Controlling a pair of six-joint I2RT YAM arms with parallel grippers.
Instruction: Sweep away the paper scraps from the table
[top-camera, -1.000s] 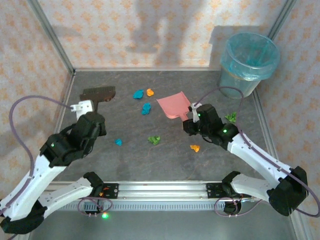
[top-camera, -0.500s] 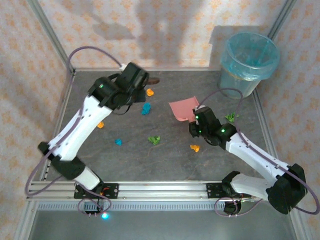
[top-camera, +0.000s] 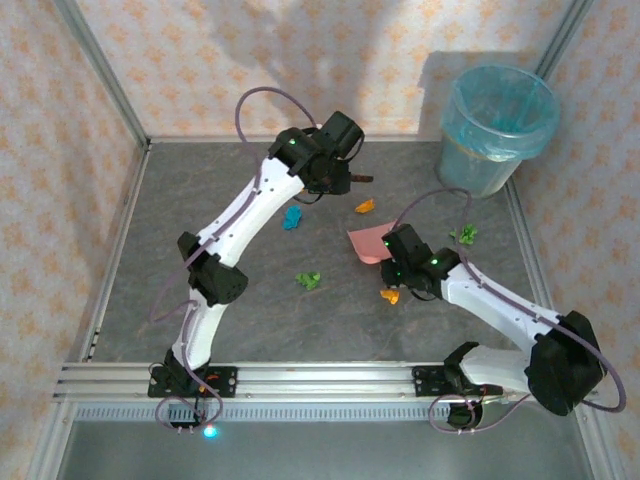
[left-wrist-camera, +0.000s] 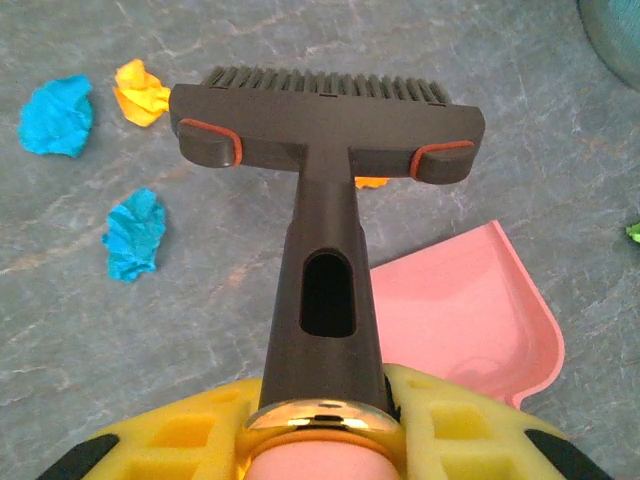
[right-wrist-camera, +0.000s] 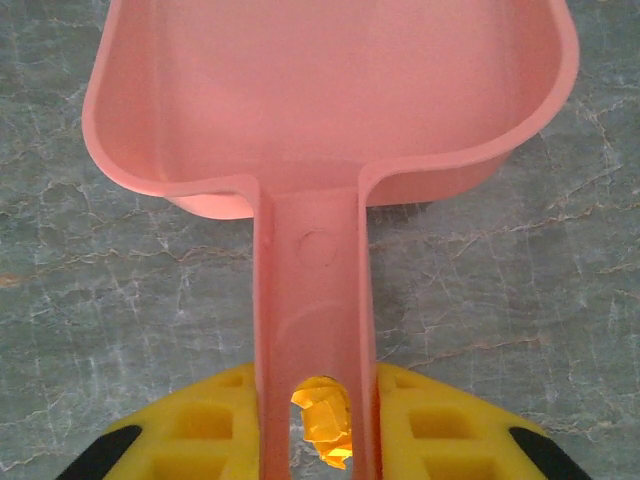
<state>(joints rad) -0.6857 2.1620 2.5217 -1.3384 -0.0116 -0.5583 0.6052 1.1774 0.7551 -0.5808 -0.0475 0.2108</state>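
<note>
**Bench.** The bench (top-camera: 330, 320) is dark, mottled and rail-edged. A teal-lined bin (top-camera: 497, 125) stands in its far right corner.

**Tools.** The left arm's fingers (left-wrist-camera: 215, 430) are clamped on the handle of the dark brush (left-wrist-camera: 325, 130), head forward, over the far middle of the bench. The right arm's fingers (right-wrist-camera: 215, 410) are clamped on the handle of the pink dustpan (right-wrist-camera: 330, 90). The pan lies right of centre with its open lip turned toward the brush. The bristles are held clear of the surface.

**Task items.** The paper scraps (top-camera: 290, 217) lie loose and scattered.
- One orange bit shows under the brush head, just beyond the pan lip.
- Two blue bits and another orange bit lie left of the brush.
- A green bit sits near the middle.
- Another green bit lies right of the pan, near the bin.
- An orange bit lies under the right wrist, behind the pan.

No scrap is seen in the pan.

**Assessment.** The step in hand appears to be drawing the nearest orange bit into the pan.

**Recommendations.**
- Hold the pan lip flat against the bench so that nothing slips beneath it.
- Set the bristles down on the far side of the scrap.
- Pull in a short, light stroke straight at the mouth, since hard strokes would likely flick such light paper aside.
- Take the blue pair next.
- Turn the pan for the pieces behind it.
</note>
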